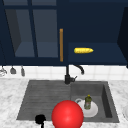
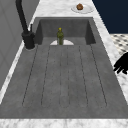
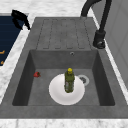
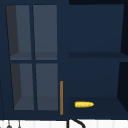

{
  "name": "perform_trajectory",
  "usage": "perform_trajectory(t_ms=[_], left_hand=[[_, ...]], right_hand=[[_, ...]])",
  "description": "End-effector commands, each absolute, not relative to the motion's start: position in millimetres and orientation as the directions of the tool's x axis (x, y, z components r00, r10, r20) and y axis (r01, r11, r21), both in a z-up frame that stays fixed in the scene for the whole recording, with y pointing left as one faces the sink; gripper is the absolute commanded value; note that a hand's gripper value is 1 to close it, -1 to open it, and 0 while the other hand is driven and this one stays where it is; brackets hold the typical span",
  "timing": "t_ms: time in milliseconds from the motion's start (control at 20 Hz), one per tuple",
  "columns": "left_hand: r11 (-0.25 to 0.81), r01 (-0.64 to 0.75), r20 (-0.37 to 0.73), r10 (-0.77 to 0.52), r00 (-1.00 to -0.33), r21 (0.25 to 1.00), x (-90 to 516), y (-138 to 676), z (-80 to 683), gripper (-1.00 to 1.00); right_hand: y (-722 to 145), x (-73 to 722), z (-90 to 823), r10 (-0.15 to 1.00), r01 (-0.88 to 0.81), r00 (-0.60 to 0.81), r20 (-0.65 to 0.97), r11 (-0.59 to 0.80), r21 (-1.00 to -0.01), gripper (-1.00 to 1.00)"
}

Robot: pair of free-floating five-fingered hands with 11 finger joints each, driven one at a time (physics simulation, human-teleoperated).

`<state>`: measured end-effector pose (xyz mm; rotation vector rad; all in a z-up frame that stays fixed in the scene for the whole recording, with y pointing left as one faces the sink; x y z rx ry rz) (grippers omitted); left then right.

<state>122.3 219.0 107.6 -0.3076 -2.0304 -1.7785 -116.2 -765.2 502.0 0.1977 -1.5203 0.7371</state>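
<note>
My left hand (image 1: 40, 119) hovers at the front edge of the sink, over the left draining board (image 1: 45, 97). Its fingers hang loosely and hold nothing. It is the same hand (image 2: 122, 63) at the right edge of the left side view, and the hand (image 3: 19, 17) at the top left of the right side view. A green bottle (image 1: 87, 102) stands upright on a white plate (image 3: 58, 96) in the right basin. A big red ball (image 1: 67, 115) shows in front of the sink's front edge. A small red thing (image 3: 37, 74) lies in the basin's front corner.
A black faucet (image 1: 68, 75) stands behind the sink. A yellow corn cob (image 1: 83, 50) lies on the open cabinet shelf, right of a glass door with a gold handle (image 1: 61, 45). A plate with brown food (image 2: 80, 8) sits on the counter right of the sink. Utensils (image 1: 12, 70) hang at the left.
</note>
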Motion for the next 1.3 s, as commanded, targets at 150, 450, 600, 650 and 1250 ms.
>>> perform_trajectory(t_ms=[150,450,600,650,1250], left_hand=[[0.156,0.432,0.450,-0.108,-0.887,0.888,122,219,108,0.00],[0.156,0.432,0.450,-0.108,-0.887,0.888,122,219,108,0.00],[0.156,0.432,0.450,-0.108,-0.887,0.888,122,219,108,0.00],[0.156,0.432,0.450,-0.108,-0.887,0.888,122,219,108,0.00],[0.156,0.432,0.450,-0.108,-0.887,0.888,122,219,108,0.00]], right_hand=[[-725,-110,467,0.399,-0.552,-0.149,0.905,0.725,-0.411,-1.00],[-680,-107,425,0.370,-0.554,-0.119,0.921,0.745,-0.371,-1.00],[-655,-98,401,0.366,-0.549,-0.111,0.924,0.753,-0.364,-1.00],[-649,-95,393,0.362,-0.540,-0.094,0.927,0.764,-0.353,-1.00],[-571,-51,311,0.449,-0.517,-0.121,0.885,0.733,-0.442,-1.00]])
